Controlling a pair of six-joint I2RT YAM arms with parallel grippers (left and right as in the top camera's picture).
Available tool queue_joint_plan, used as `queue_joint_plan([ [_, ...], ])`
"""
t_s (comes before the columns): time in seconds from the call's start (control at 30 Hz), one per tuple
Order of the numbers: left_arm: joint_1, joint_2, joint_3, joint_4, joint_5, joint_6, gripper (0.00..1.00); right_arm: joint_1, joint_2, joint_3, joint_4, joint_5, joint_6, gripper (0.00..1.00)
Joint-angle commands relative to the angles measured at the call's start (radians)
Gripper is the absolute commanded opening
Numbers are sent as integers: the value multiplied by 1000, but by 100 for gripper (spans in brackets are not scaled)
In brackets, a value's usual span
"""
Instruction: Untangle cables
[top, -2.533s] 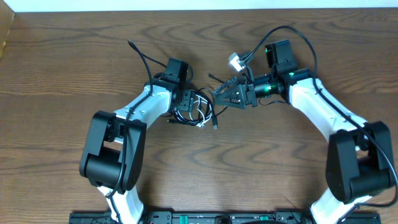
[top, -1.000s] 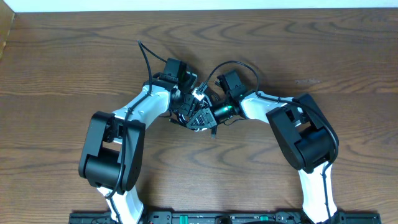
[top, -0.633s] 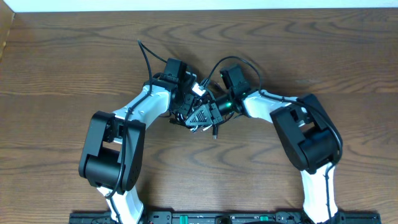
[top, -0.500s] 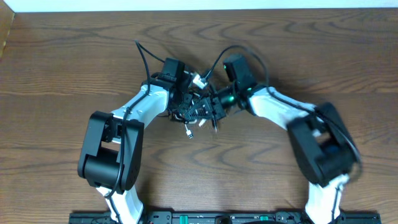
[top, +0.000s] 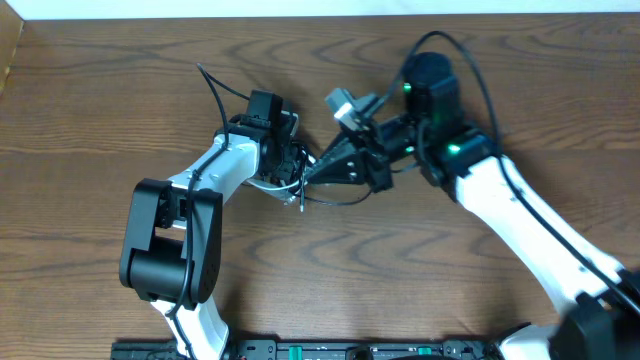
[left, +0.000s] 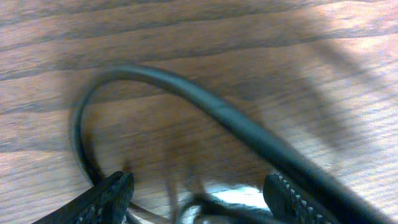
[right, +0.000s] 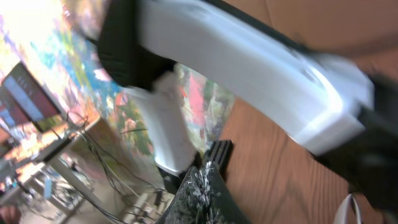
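1. Wood-grain tabletop (top: 100, 110) is carrying the whole job; both arms are meeting mid-table over one small knot.
2. Left pincer (left: 200, 186) is standing released, fingers wide apart and pointing down at the wood. My read is that it is straddling the knot to pen it in place, not gripping it.
3. Black cable (left: 249, 134) is arcing across just ahead of the left pincer's fingers, then curling back toward the left finger. White cable (left: 233, 195) is showing only as a pale scrap between those fingers, low in the left wrist view.
4. Right pincer (top: 318, 174) is clenched, tips pointing at the left pincer and raised well above it. It is probably nipping a thin strand so it can be drawn out, but I cannot tell whether anything is caught, since the right wrist view is blurring badly.
5. One black loop is lying on the table below the right pincer, running outward from the knot.
6. Cables are looking tangled; separation is not yet done.
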Motion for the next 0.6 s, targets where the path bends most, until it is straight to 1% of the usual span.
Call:
queue_joint_plan([
  [0.0, 11, 26, -29, -13, -28, -12, 72, -38, -70, 10, 1, -48, -3, 1],
  [0.1, 15, 26, -29, -13, -42, -13, 72, -75, -103, 10, 1, -48, 6, 1],
  [0.23, 16, 26, -29, -13, -38, -24, 73, -129, -112, 10, -5, -48, 60, 1],
  [0.33, 17, 24, -28, -13, 12, -23, 72, -159, -112, 10, -58, -48, 55, 1],
  [0.43, 16, 0, -18, -36, 87, -3, 70, -183, -112, 10, -90, -47, 55, 3],
  [0.47, 17, -14, -14, -48, 109, 9, 68, -190, -111, 10, -99, -45, 55, 13],
  [0.5, 17, -32, -10, -59, 129, 18, 68, -196, -111, 10, -110, -37, 54, 21],
  [0.57, 17, -85, -9, -74, 166, 23, 68, -202, -111, 6, -138, -15, 33, 29],
])
